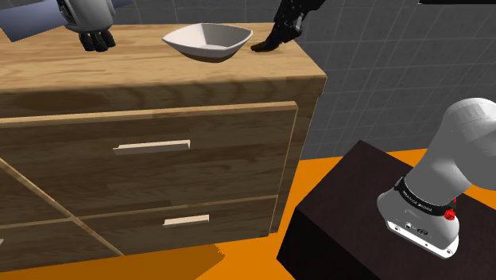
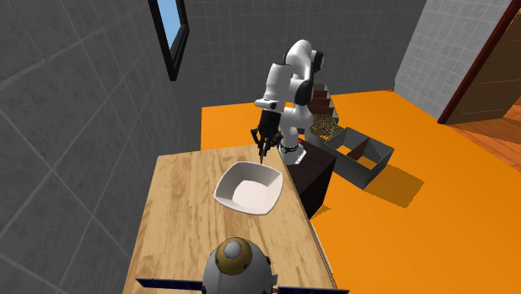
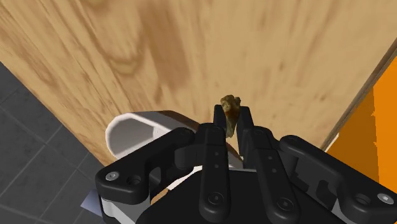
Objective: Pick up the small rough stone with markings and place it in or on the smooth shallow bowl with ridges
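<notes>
While the tool (image 3: 231, 112) stands beside the white bowl (image 1: 208, 40), its fingers (image 3: 218, 119) clamp the brown stone (image 3: 229, 102), long axis running along them, tip protruding toward the bench (image 1: 119, 68).

Dresser (image 1: 143, 68): wooden, with several drawers on its front, each with a pale bar handle (image 1: 151, 147).
Bowl (image 1: 208, 41): white and shallow with squarish corners, upright on the dresser top near its back edge, toward the shoulder view's right end.
Gripper (image 1: 261, 48): black, tips down at the wood just beside the bowl, near the top's back right corner.
Grey rounded object (image 1: 94, 20): on dark feet near the back left of the top.
Stand (image 1: 350, 215): dark box on the orange floor (image 1: 318, 171), carrying the white arm base (image 1: 445, 167).
</notes>
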You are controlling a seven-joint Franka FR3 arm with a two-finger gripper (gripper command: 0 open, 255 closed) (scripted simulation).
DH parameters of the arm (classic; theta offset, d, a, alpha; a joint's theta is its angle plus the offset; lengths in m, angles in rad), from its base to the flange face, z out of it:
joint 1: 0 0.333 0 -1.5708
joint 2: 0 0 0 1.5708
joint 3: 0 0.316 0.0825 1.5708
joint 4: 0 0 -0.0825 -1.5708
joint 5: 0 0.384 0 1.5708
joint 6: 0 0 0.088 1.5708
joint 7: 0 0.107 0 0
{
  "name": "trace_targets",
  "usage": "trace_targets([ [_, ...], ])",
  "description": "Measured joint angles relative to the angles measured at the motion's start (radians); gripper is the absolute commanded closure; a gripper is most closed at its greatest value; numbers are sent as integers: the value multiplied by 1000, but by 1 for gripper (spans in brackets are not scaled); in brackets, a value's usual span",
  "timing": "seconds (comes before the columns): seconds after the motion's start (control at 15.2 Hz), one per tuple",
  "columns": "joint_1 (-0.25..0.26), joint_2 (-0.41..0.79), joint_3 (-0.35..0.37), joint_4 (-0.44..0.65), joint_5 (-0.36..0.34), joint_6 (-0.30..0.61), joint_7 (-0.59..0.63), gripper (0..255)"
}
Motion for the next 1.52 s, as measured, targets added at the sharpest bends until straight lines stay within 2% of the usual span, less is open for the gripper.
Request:
trace_targets([
  [1.12,-1,27,-2,245,-1,-217,-3,255],
  [1.52,-6,233,11,436,-11,-204,12,255],
])
